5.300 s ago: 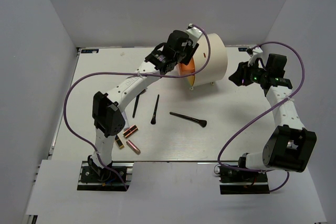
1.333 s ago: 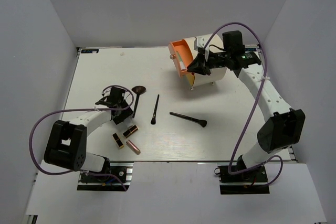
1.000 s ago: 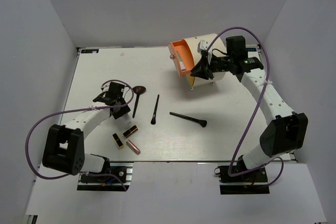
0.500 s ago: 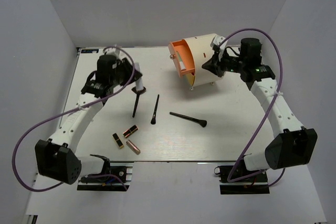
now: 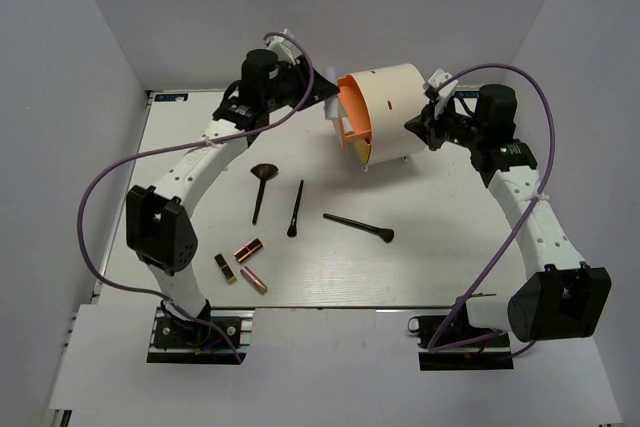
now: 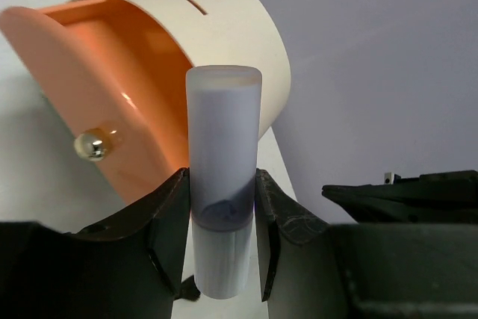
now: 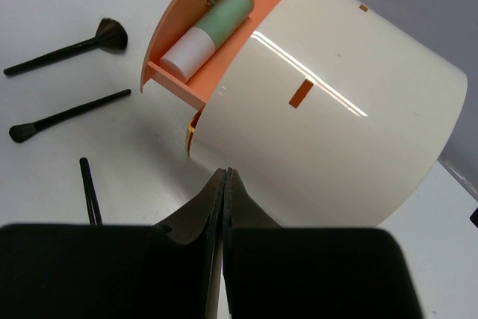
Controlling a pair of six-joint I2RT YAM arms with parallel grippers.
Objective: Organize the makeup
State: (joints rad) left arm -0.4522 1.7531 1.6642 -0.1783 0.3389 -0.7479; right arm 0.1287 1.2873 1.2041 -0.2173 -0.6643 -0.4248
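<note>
Here the left gripper (image 6: 222, 199) clamps a pale lilac plastic tube (image 6: 224, 117) at mid-body, near the far edge of the table (image 5: 450, 247), just beside the open orange drawer (image 6: 112, 110) of the cream cylindrical organiser (image 5: 395, 107). The tube looks light, rigid and slick, so a mid-body hold suits it. The right gripper (image 7: 224, 177), closed and empty, sits at the organiser's wall. Thin black brushes (image 5: 296, 209) lie around the middle of the table, and short lipsticks (image 5: 248, 248) toward the near-left corner.
</note>
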